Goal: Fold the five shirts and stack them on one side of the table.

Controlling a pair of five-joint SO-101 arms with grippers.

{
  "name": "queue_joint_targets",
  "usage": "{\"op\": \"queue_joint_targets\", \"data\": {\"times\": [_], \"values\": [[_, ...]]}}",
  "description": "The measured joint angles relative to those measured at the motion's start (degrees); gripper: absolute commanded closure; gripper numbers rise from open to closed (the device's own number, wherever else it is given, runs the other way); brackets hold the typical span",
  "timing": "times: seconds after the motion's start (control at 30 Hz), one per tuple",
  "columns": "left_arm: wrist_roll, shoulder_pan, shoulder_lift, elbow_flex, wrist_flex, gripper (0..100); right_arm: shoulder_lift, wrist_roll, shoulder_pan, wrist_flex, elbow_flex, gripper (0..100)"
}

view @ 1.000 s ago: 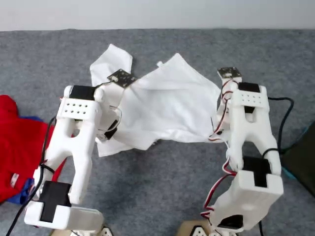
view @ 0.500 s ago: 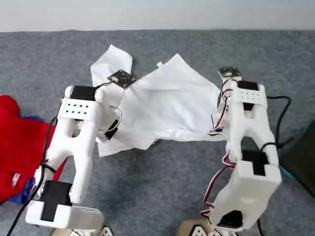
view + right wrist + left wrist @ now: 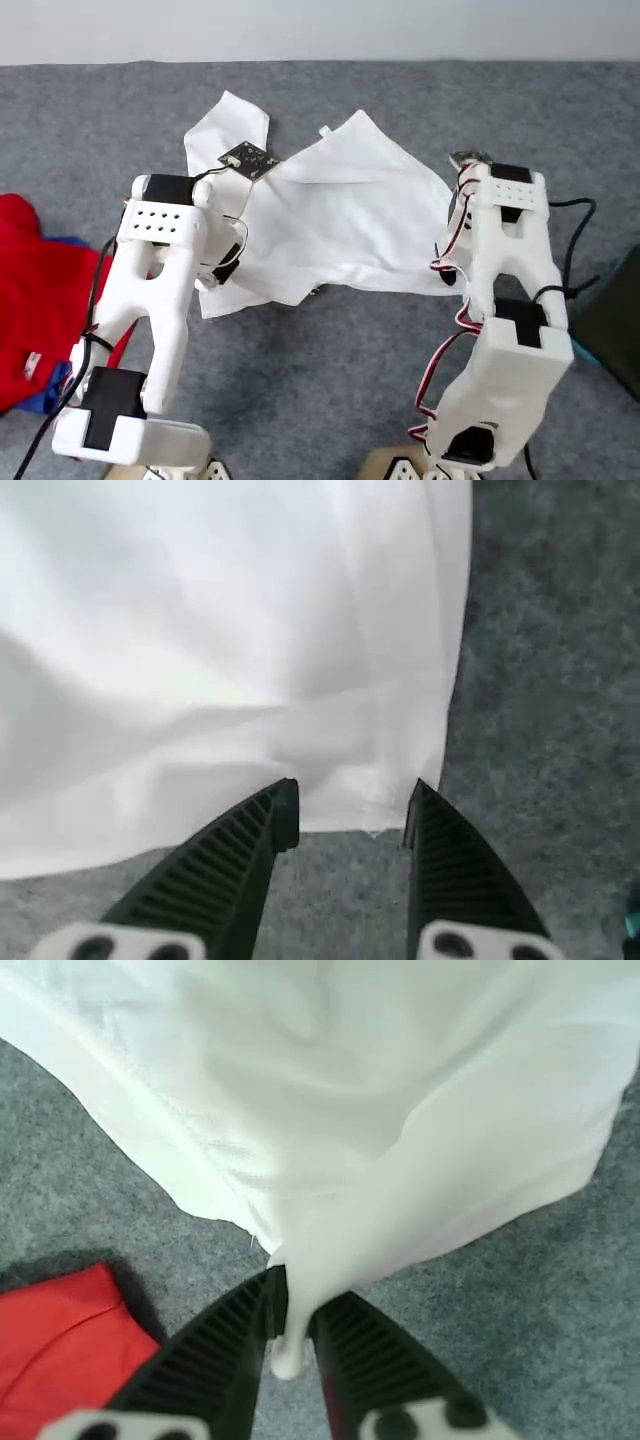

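1. One grey table (image 3: 330,400) carries everything.
2. White shirt (image 3: 340,215) lies crumpled at the table's middle, between the two arms.
3. Red shirt (image 3: 35,290) is heaped beside the left arm, apart from the white shirt.
4. Left gripper (image 3: 298,1295) is clamped tight on a fold at the white shirt's edge.
5. Right gripper (image 3: 352,790) is partly open over the white shirt's hem, gripping nothing.
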Motion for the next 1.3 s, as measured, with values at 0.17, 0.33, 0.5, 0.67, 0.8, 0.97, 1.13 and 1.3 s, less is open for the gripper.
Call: {"op": "queue_joint_targets", "data": {"times": [0.17, 0.33, 0.5, 0.67, 0.8, 0.97, 1.13, 1.3], "values": [[0.0, 0.0, 0.0, 0.0, 0.0, 100, -4.4, 0.0, 0.0, 2.3, -0.6, 81.2], [0.0, 0.0, 0.0, 0.0, 0.0, 100, -4.5, 0.0, 0.0, 2.3, -0.6, 78.0], [0.0, 0.0, 0.0, 0.0, 0.0, 100, -0.4, 0.0, 0.1, -0.4, -0.6, 75.8], [0.0, 0.0, 0.0, 0.0, 0.0, 100, 2.2, 0.0, 0.1, -3.2, -0.6, 75.9], [0.0, 0.0, 0.0, 0.0, 0.0, 100, 5.3, 0.0, -0.2, -3.7, -0.6, 76.0], [0.0, 0.0, 0.0, 0.0, 0.0, 100, 8.2, -0.1, -2.8, -3.8, -1.3, 82.7], [0.0, 0.0, 0.0, 0.0, 0.0, 100, 8.9, -0.1, -3.3, -3.7, -3.1, 98.7], [0.0, 0.0, 0.0, 0.0, 0.0, 100, 9.1, -0.1, -3.3, -4.0, -3.5, 98.8]]}}
